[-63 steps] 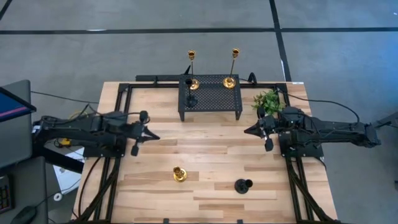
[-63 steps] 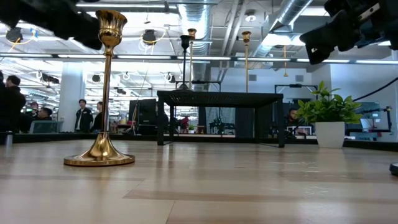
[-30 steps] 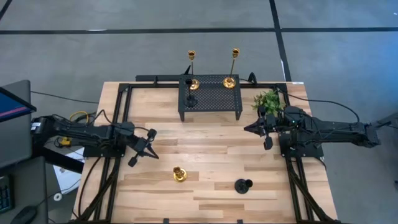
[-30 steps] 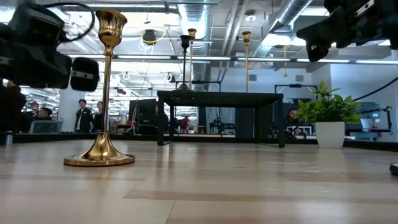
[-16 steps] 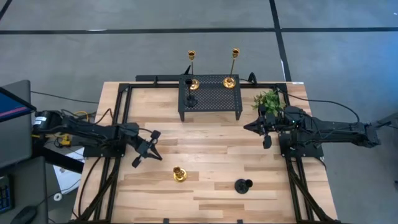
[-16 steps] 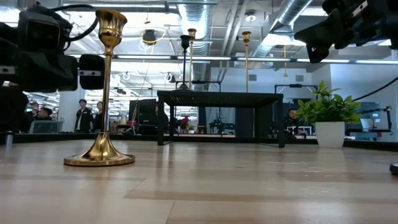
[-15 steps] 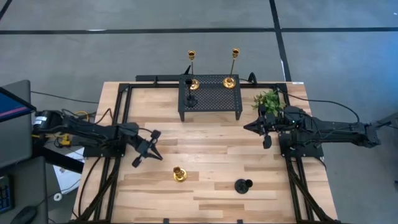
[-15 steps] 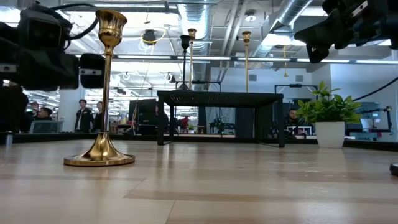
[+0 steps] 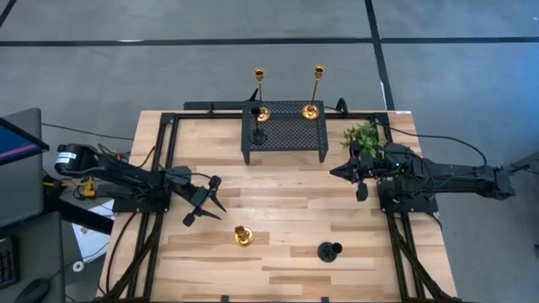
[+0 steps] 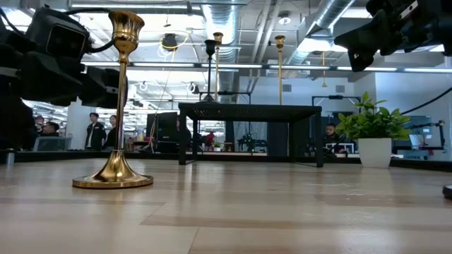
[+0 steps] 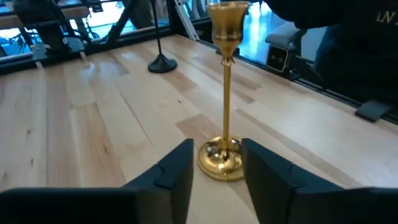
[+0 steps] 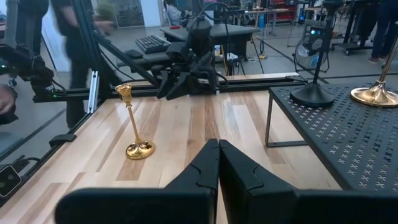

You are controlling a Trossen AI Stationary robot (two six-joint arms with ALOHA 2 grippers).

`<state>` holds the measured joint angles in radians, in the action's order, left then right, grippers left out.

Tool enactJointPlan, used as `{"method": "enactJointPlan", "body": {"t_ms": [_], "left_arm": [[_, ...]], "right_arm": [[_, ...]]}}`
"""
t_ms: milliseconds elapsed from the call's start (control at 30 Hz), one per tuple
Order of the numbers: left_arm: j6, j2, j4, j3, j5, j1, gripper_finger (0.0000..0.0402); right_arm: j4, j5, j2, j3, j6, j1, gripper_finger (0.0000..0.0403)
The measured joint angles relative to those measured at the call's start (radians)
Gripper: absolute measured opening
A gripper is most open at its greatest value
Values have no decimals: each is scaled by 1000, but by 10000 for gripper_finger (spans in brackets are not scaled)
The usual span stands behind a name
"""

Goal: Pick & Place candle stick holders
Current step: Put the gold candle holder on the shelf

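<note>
Left tool partly open, gripping nothing, just beside a shiny gold thin-stemmed candlestick holder upright on the pale wooden bench. Nothing between them. Short matte black holder nearby; three more holders on the black mesh rack. Right tool pressed closed, empty, near the small green plant.

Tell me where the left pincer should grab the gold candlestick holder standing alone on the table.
Grip the thin stem of the gold candlestick holder, below the cup and above the flared base. It stands upright, so a level approach suits. The left pincer is open, its fingers either side of the base in the wrist view, so closing on the stem from this side looks simplest.
</note>
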<state>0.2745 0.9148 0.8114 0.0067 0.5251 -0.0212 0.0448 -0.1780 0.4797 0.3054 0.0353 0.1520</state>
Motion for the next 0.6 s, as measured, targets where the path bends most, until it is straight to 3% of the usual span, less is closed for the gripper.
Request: {"method": "enactJointPlan", "body": {"t_ms": [300, 600], "left_arm": [[-132, 193, 141, 42, 1, -10, 216], [-126, 412, 143, 205, 0, -81, 226]], "right_arm": [[0, 0, 0, 0, 0, 0, 0], [-4, -5, 0, 0, 46, -1, 0]]}}
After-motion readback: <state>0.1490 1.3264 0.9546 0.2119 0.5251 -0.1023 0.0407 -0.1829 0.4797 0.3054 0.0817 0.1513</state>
